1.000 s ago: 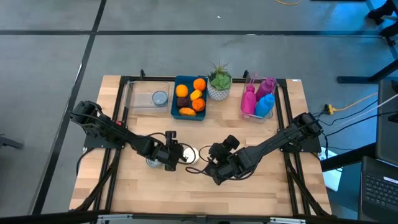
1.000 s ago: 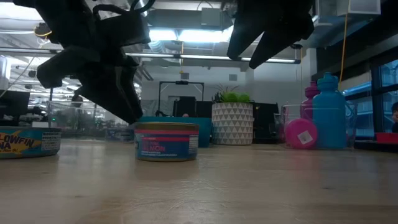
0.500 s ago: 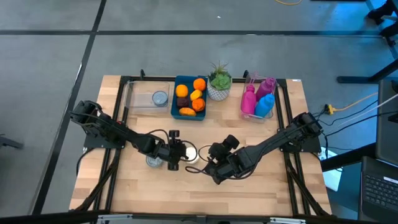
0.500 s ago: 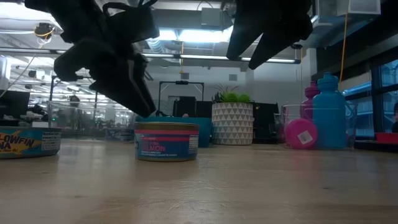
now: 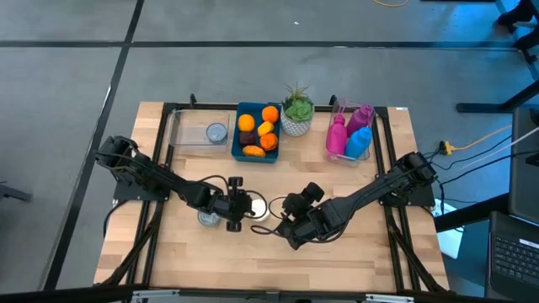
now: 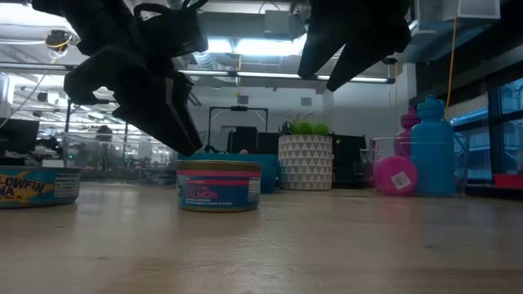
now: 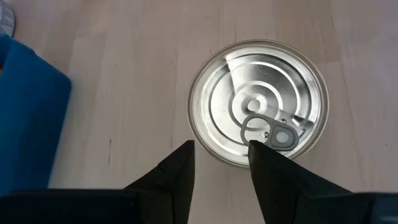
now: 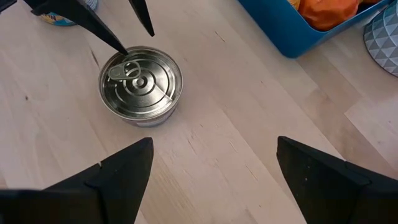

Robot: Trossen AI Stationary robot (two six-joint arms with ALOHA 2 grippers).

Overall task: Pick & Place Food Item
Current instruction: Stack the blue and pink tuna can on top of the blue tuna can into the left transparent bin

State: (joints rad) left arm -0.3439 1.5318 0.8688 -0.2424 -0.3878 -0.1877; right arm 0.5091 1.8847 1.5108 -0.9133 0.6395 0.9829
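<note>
Silver can stands near the worktop centre. Left pincer hovers above its rim, fingers partly open, gripping nothing. Right pincer hangs nearby, fully open.

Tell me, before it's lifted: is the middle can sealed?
Sealed: the can has its lid whole and its pull tab lying flat.
</note>
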